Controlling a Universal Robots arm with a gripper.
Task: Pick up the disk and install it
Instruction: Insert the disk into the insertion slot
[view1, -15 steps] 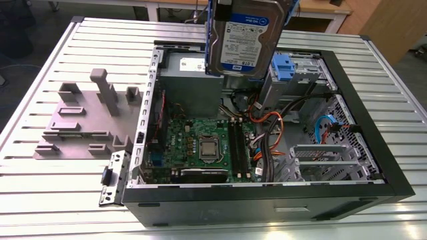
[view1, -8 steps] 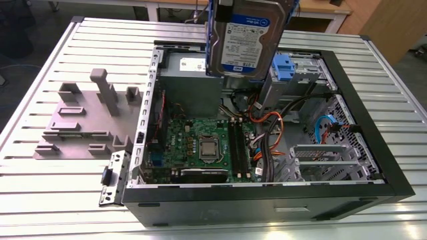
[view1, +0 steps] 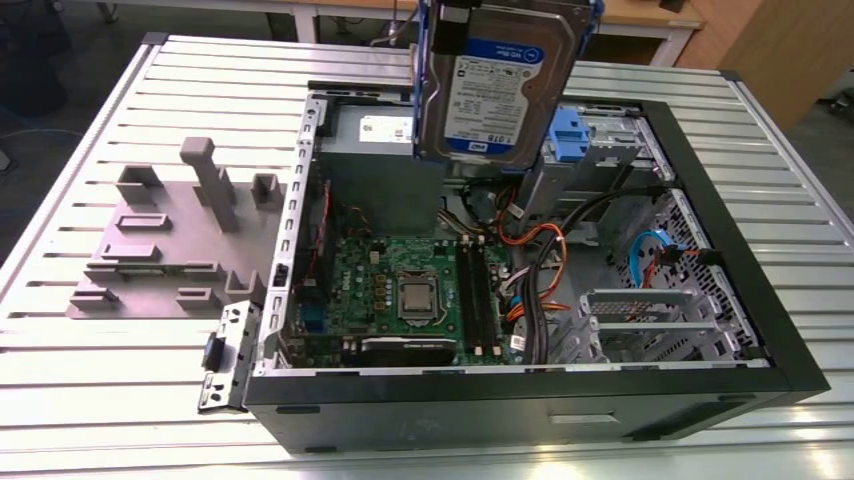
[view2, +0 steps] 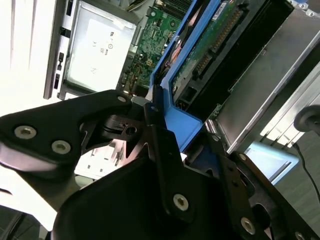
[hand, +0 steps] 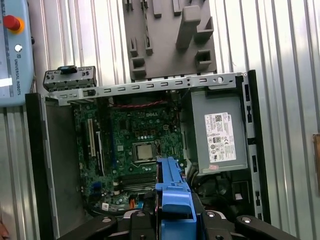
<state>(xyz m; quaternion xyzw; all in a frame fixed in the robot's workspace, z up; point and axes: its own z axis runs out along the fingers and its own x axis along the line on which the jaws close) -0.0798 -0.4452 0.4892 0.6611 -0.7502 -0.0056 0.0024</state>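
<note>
Disk (view1: 497, 85): hangs on edge above open case (view1: 534, 405), apart from it, in front of power supply (view1: 380, 130) in the exterior view. Turns label toward that view; carries blue rails (view1: 426, 90) along both long sides. Gripper (view2: 182, 119): pinches disk across one end, black fingers (view2: 162, 145) pressed against blue plastic in the second wrist view. Case: lies open side up on slatted table (view1: 94, 390), motherboard (view1: 400, 290) exposed. Grey fixture (view1: 160, 240): sits beside case, on the exterior view's left.
</note>
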